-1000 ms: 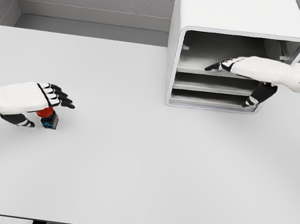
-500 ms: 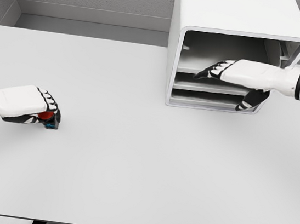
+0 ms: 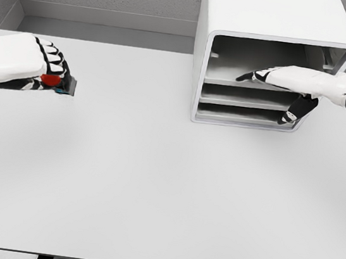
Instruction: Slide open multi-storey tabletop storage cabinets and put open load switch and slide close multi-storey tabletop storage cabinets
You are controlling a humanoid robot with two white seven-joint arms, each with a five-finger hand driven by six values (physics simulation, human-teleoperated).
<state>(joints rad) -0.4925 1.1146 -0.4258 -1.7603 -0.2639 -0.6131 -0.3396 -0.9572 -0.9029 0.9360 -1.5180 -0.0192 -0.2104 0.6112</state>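
The load switch [image 3: 57,81], a small dark block with a red knob, hangs above the table at the far left, and my left hand [image 3: 44,69] is shut on it. The white storage cabinet [image 3: 270,24] stands at the back right with several shelf levels showing through its open front. My right hand [image 3: 274,85] comes in from the right, its fingers stretched flat over the upper shelf and its thumb pointing down by the cabinet's lower right corner. It holds nothing.
The white table [image 3: 165,192] spreads across the whole view. A grey wall and ledge [image 3: 104,18] run behind it, just past the cabinet.
My left hand closed on the load switch and lifted it up and back toward the far left. My right hand moved a little left across the cabinet's open front, then drew back to the right.
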